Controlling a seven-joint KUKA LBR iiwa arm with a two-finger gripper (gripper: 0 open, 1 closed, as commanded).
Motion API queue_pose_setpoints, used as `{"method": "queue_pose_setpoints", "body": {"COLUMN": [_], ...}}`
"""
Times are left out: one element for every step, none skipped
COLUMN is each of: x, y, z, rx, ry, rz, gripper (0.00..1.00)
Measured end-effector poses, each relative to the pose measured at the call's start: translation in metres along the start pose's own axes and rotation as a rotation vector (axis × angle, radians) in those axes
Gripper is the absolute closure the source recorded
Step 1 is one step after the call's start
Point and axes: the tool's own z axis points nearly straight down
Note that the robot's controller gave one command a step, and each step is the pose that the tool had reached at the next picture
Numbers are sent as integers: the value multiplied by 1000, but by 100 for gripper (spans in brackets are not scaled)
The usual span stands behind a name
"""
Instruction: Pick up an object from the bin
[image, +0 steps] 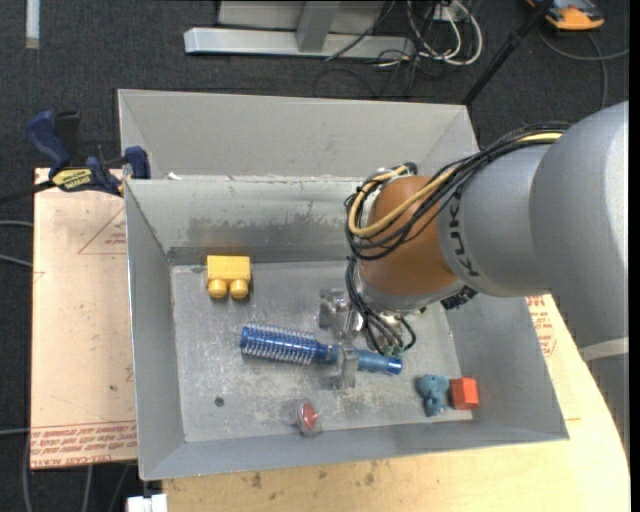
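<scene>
Blue bristle brush (280, 345) straddled by gripper (340, 342) at the centre of the bin (200, 385).
Fingers (331, 308) are held apart, one each side of the brush's neck; a yellow block (228, 276) is seen near the back wall.

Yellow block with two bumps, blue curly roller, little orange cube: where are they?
Yellow plastic block with two round studs (228, 268): camera view, its flat top.
Blue ribbed spiral roller (280, 345): camera view, middle of its coils.
Small orange cube (463, 392): camera view, its top face.

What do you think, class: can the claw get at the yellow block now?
Probably yes: the yellow block lies alone, nothing on or over it, left of the claw.
</scene>
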Motion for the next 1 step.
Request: {"method": "queue_pose_setpoints", "body": {"x": [10], "y": [2], "z": [-36], "rx": [1], "ry": [-9], "rz": [71], "gripper": [0]}}
